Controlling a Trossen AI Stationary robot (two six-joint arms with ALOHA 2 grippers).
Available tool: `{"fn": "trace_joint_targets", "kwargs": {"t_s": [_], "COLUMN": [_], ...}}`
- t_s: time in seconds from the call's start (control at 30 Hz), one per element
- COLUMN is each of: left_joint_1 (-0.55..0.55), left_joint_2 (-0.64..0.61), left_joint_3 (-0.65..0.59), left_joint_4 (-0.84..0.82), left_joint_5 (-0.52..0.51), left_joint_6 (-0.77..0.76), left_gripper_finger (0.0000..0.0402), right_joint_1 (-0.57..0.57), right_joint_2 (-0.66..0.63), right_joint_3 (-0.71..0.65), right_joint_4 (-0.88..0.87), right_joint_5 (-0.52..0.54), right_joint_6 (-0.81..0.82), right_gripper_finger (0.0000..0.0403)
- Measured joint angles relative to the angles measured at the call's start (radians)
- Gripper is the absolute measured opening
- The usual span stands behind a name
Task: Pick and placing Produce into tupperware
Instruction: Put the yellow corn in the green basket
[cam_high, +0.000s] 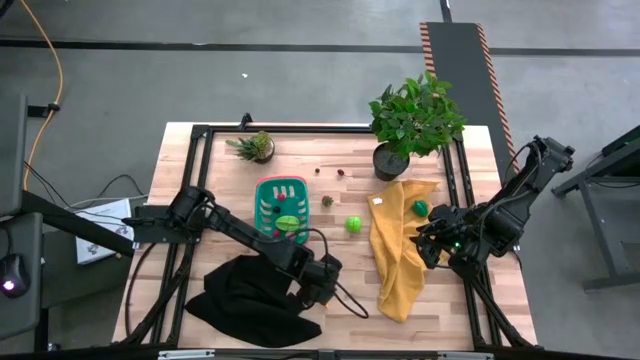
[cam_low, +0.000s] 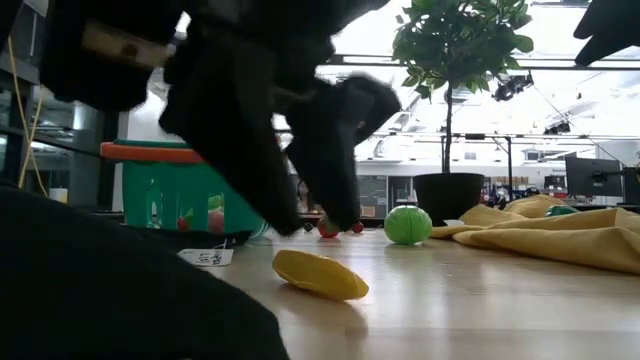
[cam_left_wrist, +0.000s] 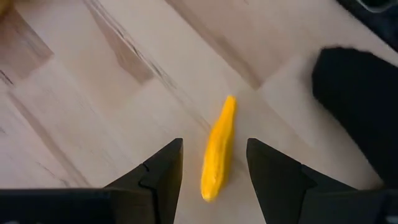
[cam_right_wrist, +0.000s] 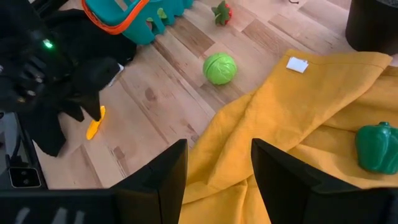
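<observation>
A long yellow piece of produce (cam_left_wrist: 219, 149) lies flat on the wood, its length running between the two fingers of my open left gripper (cam_left_wrist: 214, 180). In the low view those fingers (cam_low: 340, 200) hang just above it (cam_low: 320, 275) without touching. The tupperware, a teal basket with a red-pink rim (cam_high: 258, 205), stands beyond it toward the far edge and holds a few small pieces. A green ball (cam_high: 353, 224) rests on the table beside the basket. A green pepper (cam_right_wrist: 376, 146) lies on the yellow cloth. My right gripper (cam_right_wrist: 217, 180) hangs open above that cloth, at the table's right.
The black cloth (cam_high: 250, 300) lies bunched at the near left, right beside my left gripper. The yellow cloth (cam_high: 400, 250) spreads at the right. Two potted plants (cam_high: 415, 120) (cam_high: 256, 147) stand at the far edge, with tiny produce pieces (cam_high: 327, 201) on the wood between them.
</observation>
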Motion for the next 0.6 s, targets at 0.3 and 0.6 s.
{"fn": "trace_joint_targets", "kwargs": {"t_s": [0.3,0.6], "left_joint_1": [0.0,0.001], "left_joint_2": [0.028,0.035], "left_joint_3": [-0.005,-0.003], "left_joint_4": [-0.043,-0.034], "left_joint_5": [0.017,0.016], "left_joint_6": [0.0,0.0], "left_gripper_finger": [0.0166,0.0165], "right_joint_1": [0.0,0.0], "right_joint_2": [0.0,0.0], "right_joint_3": [0.0,0.0], "right_joint_4": [0.0,0.0], "right_joint_5": [0.0,0.0], "right_joint_6": [-0.001,-0.004], "right_gripper_finger": [0.0169,0.0169]}}
